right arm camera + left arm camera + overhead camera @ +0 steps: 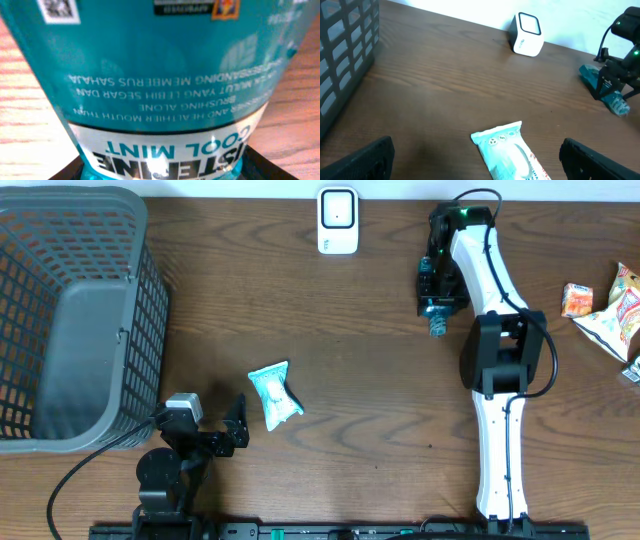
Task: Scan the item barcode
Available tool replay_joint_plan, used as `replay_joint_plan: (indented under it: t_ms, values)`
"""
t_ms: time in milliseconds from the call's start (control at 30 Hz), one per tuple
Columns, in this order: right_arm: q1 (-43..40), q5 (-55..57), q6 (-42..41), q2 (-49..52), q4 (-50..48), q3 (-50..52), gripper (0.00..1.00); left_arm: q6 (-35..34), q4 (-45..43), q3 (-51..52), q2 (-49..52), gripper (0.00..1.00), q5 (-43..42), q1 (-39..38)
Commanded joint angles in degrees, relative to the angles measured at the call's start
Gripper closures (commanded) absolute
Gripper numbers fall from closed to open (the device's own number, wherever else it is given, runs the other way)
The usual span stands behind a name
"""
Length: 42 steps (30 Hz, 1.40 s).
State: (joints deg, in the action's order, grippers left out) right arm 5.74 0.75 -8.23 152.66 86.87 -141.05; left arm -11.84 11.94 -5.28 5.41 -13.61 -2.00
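Gripping the Listerine Cool Mint bottle (pixel 160 75) looks like the step in hand. The right gripper (pixel 440 302) has its jaws about half closed around the body, and the finger pads look to be touching both sides. The bottle is right of centre on the table, right of the barcode scanner (pixel 338 220) and well apart from it. I can't tell whether it's off the wood yet.

The left gripper (pixel 212 438) is wide open and holding nothing, parked near the front edge with a wet wipes pack (pixel 274 394) just ahead of it.

To do it well:
- Confirm the grip is firm before lifting; smooth plastic will likely slip.
- Wrist view shows a QR code (pixel 58 10) but no barcode (probably on another face), so find it first.
- Turn that face square to the scanner window and keep the fingers off the label.
- Approach slowly, then hold steady.
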Motion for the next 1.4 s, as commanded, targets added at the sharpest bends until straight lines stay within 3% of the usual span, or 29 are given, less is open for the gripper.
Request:
replay_joint_plan:
  t_ms: [0, 167, 400, 833, 1033, 1233, 1367]
  values:
    - [0.52, -0.33, 1.99, 5.03, 4.39, -4.74, 0.73, 0.13, 1.05, 1.11, -0.31, 0.02, -0.28, -0.22]
    - [1.92, -1.81, 2.14, 5.03, 10.54, -14.14, 0.74, 0.13, 1.05, 1.11, -0.31, 0.02, -0.28, -0.22]
    - [5.18, -6.71, 4.74, 2.84, 10.45, -21.29, 0.75, 0.13, 1.05, 1.11, -0.31, 0.02, -0.28, -0.22]
    - [9.86, -7.23, 8.44, -1.2, 5.68, -22.14, 0.77, 0.13, 1.05, 1.11, -0.31, 0.02, -0.28, -0.22]
    - [12.07, -14.19, 15.23, -6.19, 3.15, -22.14, 0.76, 0.13, 1.05, 1.11, -0.31, 0.02, -0.28, -0.22]
    - [14.86, -15.78, 16.33, -6.97, 6.88, -21.66, 0.76, 0.13, 1.05, 1.11, -0.31, 0.02, -0.28, -0.22]
    - [17.79, -15.72, 21.38, -6.69, 8.22, -18.75, 0.76, 0.13, 1.05, 1.11, -0.31, 0.02, -0.28, -0.22]
